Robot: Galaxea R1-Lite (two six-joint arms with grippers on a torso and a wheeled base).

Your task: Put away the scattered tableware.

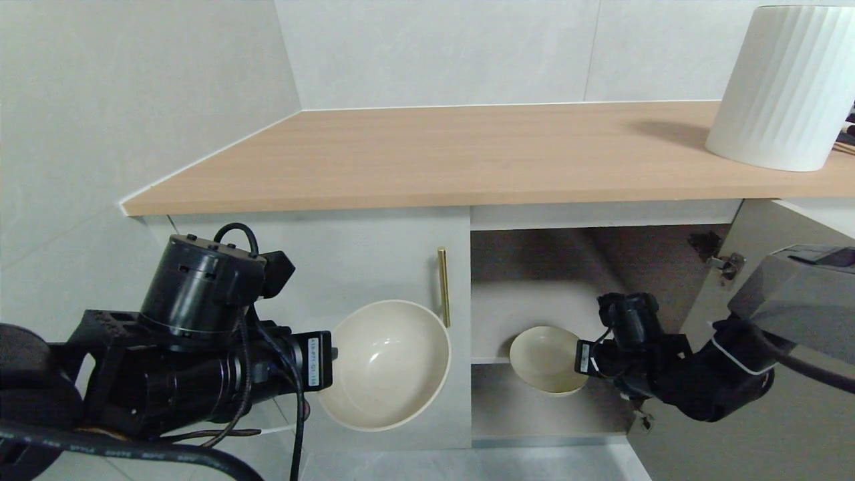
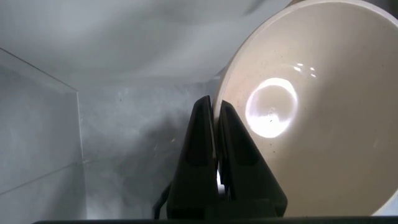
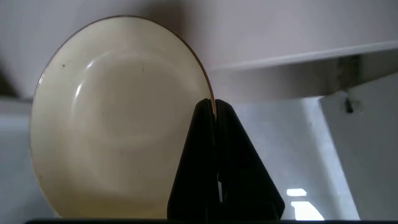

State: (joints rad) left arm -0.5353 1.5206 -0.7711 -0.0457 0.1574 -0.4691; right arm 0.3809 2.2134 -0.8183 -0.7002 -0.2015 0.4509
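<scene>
Cabinet (image 1: 534, 280), R pincer (image 1: 580, 357) w/ dish (image 1: 542, 357) prob. inside

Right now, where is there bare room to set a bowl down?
The wooden countertop is bare from the wall corner to the white ribbed container. Inside the open cabinet, the floor below the shelf looks bare. It is crowded at the shelf edge, where the right hand holds the small bowl.

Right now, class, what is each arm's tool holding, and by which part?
The left tool grips the large bowl by its rim; the right tool grips the small dish by its rim.
</scene>
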